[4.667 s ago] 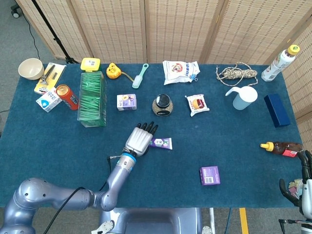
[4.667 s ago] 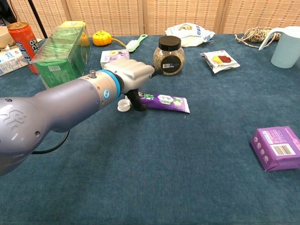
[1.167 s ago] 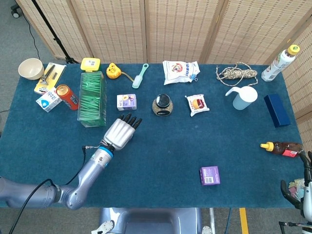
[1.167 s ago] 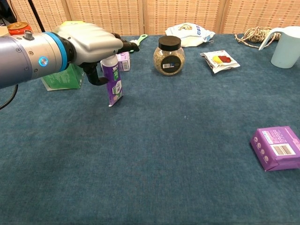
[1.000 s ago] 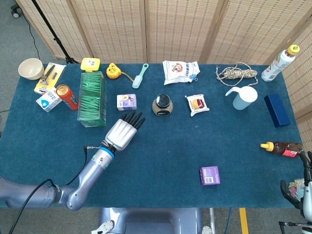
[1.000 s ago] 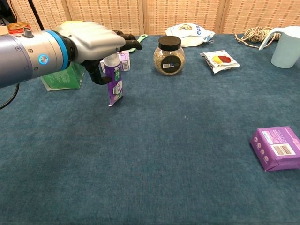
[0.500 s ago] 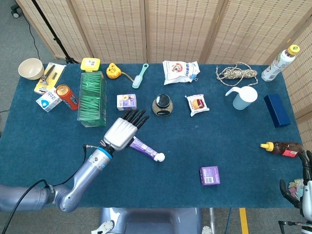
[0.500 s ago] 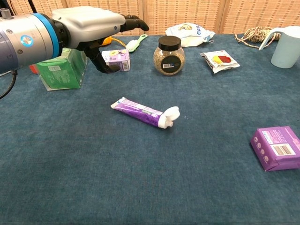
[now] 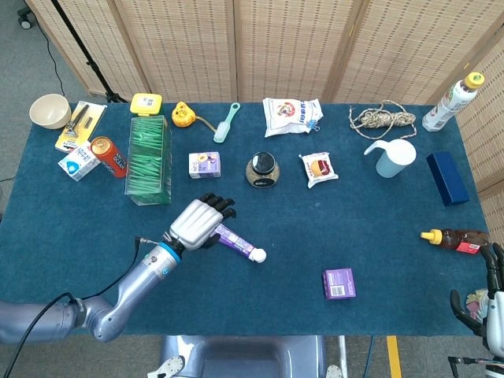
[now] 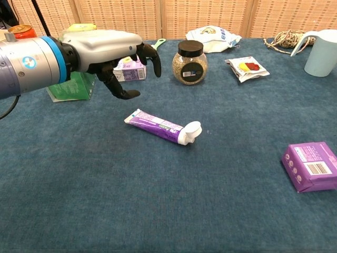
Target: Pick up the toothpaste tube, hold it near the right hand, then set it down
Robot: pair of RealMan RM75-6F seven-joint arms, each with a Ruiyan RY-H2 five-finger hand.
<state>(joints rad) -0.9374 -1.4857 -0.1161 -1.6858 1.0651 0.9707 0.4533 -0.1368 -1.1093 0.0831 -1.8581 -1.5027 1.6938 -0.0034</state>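
The toothpaste tube (image 10: pixel 160 126) lies flat on the blue surface (image 10: pixel 168 200) at centre-left of the chest view, its white cap (image 10: pixel 190 131) pointing toward the lower right of the frame and its crimped tail toward the left. The left hand (image 10: pixel 113 57) hangs above and to the upper left of it, apart from it — fingers (image 10: pixel 152 57) curled downward and spread around nothing, so it grasps nothing. In the head view the same hand (image 9: pixel 197 224) sits just left of the tube (image 9: pixel 235 240), covering its tail end. The right hand (image 9: pixel 482 301) shows only at the lower right corner of the head view, and it is open.

The tube looks light and soft-walled, with a glossy skin that may slip; squeezing hard in the middle would likely dent it. The firmer places seem to be the shoulder just behind the cap and the flat crimp — a pinch across the body near the cap should keep it from swinging.
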